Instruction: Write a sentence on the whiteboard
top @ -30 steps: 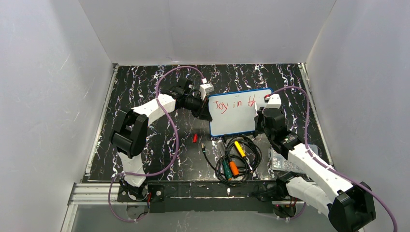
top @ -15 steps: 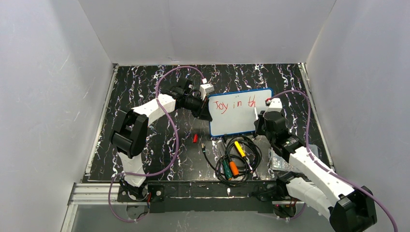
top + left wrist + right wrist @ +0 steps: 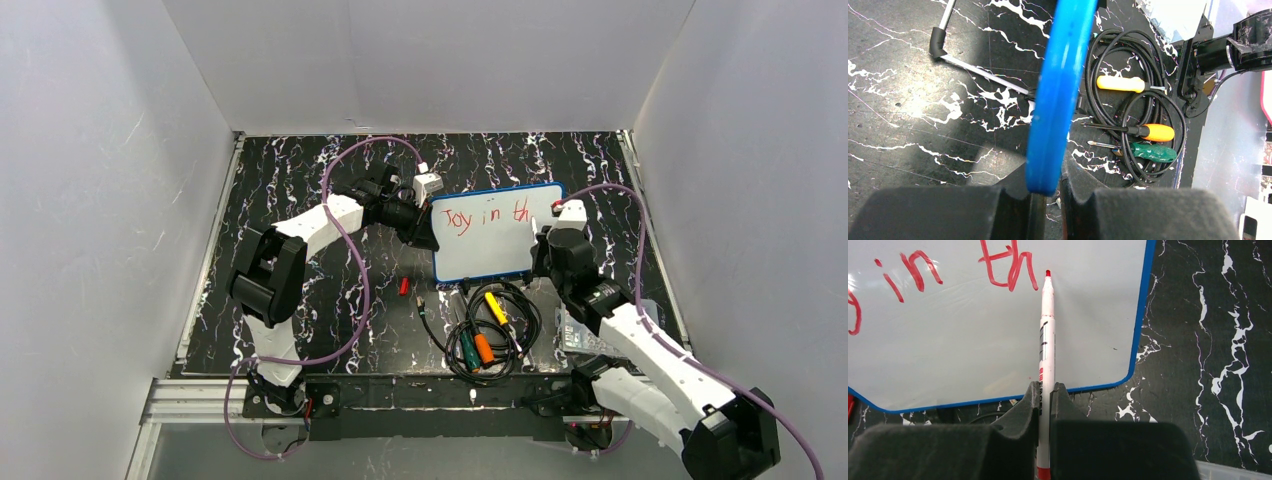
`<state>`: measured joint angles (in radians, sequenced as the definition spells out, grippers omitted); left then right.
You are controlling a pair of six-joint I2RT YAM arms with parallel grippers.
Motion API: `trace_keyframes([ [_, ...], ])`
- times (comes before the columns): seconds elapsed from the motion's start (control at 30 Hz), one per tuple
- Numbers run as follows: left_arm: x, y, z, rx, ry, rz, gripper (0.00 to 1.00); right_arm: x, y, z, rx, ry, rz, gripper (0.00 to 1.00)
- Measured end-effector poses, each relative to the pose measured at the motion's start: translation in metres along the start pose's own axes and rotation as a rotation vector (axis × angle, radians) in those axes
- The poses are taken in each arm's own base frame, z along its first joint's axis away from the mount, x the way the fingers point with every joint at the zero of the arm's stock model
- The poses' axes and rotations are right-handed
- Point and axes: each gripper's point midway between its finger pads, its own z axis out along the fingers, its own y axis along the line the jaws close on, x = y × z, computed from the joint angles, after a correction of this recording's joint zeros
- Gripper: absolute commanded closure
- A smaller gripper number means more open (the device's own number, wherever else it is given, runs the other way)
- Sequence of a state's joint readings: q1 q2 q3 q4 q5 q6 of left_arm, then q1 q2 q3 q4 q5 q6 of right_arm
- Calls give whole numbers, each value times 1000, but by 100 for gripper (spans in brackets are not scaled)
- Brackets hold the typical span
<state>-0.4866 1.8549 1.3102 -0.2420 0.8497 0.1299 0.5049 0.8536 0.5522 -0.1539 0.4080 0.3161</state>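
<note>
The whiteboard (image 3: 490,245), white with a blue rim, is held tilted above the table, its face in the right wrist view (image 3: 973,340). Red lettering (image 3: 487,216) on it reads "Joy in th"; "in th" shows in the right wrist view (image 3: 963,270). My left gripper (image 3: 428,232) is shut on the board's left blue rim (image 3: 1058,90). My right gripper (image 3: 1046,395) is shut on a white marker (image 3: 1046,340) with a red tip, which rests on the board just right of the "h". In the top view the right gripper (image 3: 545,240) is at the board's right edge.
A coil of black cable (image 3: 490,320) with yellow (image 3: 496,307), orange (image 3: 484,348) and green (image 3: 467,346) screwdrivers lies near the board's front. A small red cap (image 3: 403,286) lies left of it. An Allen key (image 3: 973,70) lies under the board. A clear plastic box (image 3: 590,335) sits at the right.
The right gripper has moved the marker slightly right along the board. The "h" after the "t" has been completed. The left arm and the board have not moved.
</note>
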Motion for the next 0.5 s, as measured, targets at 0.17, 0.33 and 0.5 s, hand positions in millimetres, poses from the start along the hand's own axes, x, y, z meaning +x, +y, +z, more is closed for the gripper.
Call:
trace_keyframes([
  [0.17,0,0,0,0,0,0,100,3,-1,7,13,14,-29,99],
  [0.33,0,0,0,0,0,-2,100,2,-1,11,21,5,-40,99],
  [0.5,0,0,0,0,1,-4,100,0,-7,12,54,-4,-41,99],
])
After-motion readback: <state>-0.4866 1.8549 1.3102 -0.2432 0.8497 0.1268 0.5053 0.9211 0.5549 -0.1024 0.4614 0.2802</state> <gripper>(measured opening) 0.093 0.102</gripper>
